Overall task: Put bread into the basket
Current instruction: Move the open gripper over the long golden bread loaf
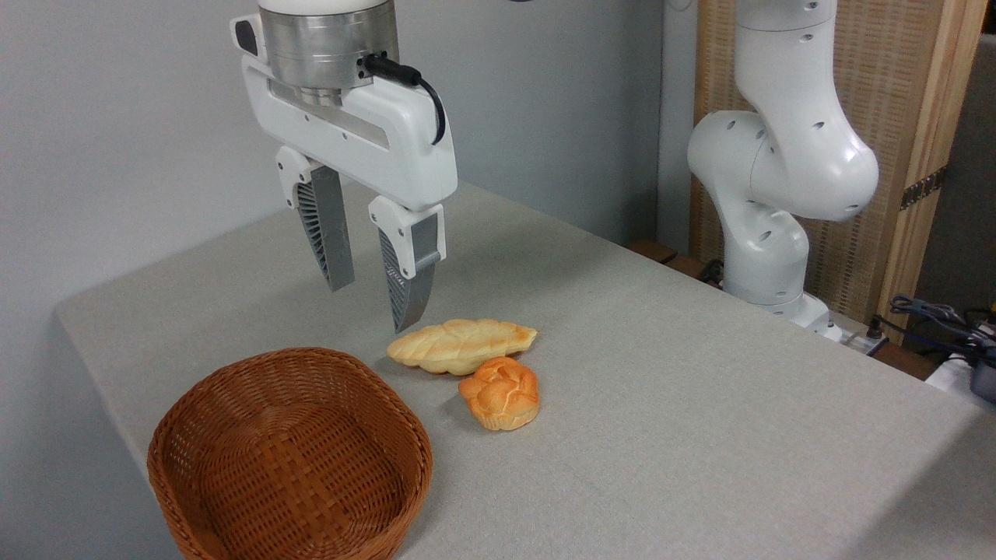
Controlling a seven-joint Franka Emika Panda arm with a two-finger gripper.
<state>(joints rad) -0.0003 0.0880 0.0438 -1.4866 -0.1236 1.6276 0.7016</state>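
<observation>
I have the gripper hanging above the desk, jaws released and empty, tips pointing down. It sits up and to the left of the bread, not yet over its middle. The bread lies flat on the desk, just right of the basket, which is empty. A small round bun touches or nearly touches the loaf's near side; I cannot tell which. My judgement: approach stage, grasp not begun. Closing across the loaf's narrow width should avoid the bun.
</observation>
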